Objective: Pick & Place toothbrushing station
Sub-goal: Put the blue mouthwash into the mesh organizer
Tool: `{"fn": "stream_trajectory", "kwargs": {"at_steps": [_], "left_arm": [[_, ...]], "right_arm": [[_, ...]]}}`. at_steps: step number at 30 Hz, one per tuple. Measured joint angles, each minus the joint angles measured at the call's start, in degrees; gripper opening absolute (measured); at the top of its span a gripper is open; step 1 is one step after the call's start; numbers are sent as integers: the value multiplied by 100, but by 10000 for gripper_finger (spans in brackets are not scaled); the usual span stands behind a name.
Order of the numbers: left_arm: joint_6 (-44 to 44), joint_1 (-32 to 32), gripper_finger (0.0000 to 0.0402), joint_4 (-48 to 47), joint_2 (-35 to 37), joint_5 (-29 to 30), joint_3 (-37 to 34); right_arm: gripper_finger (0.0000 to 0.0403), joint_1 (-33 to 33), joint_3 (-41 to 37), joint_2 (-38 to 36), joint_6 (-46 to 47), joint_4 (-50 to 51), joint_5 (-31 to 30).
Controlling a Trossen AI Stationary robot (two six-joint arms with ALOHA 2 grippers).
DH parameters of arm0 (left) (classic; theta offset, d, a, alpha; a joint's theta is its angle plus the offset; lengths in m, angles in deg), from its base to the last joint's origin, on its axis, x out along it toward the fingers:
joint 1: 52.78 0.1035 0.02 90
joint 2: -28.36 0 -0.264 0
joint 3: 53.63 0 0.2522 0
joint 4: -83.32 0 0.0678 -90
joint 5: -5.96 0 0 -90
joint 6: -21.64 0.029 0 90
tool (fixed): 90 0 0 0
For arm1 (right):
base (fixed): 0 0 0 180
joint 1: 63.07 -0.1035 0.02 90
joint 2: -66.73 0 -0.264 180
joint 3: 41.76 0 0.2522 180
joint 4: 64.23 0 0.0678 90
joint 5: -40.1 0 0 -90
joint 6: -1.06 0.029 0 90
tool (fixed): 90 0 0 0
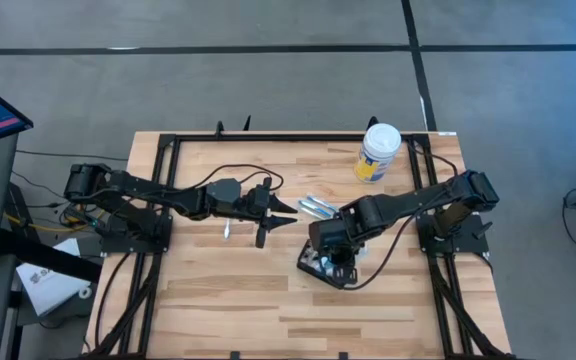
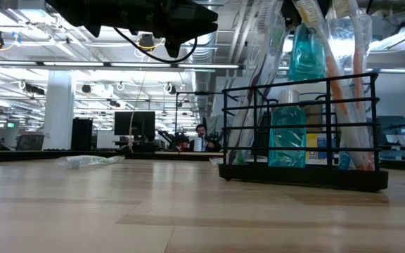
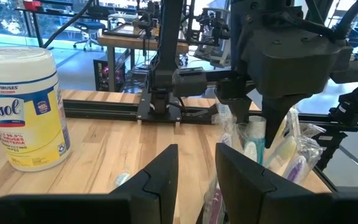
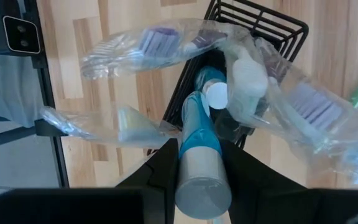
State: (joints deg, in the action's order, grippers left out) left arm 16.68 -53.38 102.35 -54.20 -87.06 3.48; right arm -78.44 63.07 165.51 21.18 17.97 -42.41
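The toothbrushing station [image 1: 315, 268], a black wire holder [image 2: 301, 179], stands on the table right of centre. It holds a teal bottle [image 2: 287, 137] and plastic-wrapped toothbrushes [image 4: 166, 43]. My right gripper [image 1: 330, 248] hangs over it, pointing down, shut on a teal bottle with a grey top [image 4: 201, 180]. My left gripper [image 1: 280, 218] hovers level above the table just left of the station. Its fingers [image 3: 160, 177] are open with nothing between them. My right gripper pinches the teal bottle between its two fingers [image 4: 166, 168] at the bottle's upper end [image 4: 197, 146], where teal meets grey. The fingers come from above, pointing down. The bottle stands upright, its lower end down among the wrapped things in the station; whether it rests there is hidden.
A white-lidded, yellow-labelled wipes tub [image 1: 378, 152] stands at the far right of the table. Two wrapped items [image 1: 318, 207] lie between the two grippers, and a small white piece [image 1: 226, 231] lies under the left arm. Black frame rails [image 1: 268, 138] border the tabletop.
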Motion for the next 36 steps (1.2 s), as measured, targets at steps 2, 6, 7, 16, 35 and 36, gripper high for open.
{"fn": "stream_trajectory", "kwargs": {"at_steps": [2,6,7,16,35,36], "left_arm": [[0,1,100,-10,0,0,0],[0,-1,100,-25,0,1,0],[0,-1,100,-27,0,0,0],[0,-1,100,-49,0,0,0],[0,-12,100,-84,0,0,-2],[0,-12,100,-84,0,1,-2]], "right_arm": [[83,0,-35,0,2,-43,2],[83,2,-47,7,0,-36,2],[83,2,-47,7,2,-41,2],[83,2,-47,7,49,-36,0],[83,-28,-51,379,-103,-15,119],[83,-28,-49,374,-103,-36,130]]}}
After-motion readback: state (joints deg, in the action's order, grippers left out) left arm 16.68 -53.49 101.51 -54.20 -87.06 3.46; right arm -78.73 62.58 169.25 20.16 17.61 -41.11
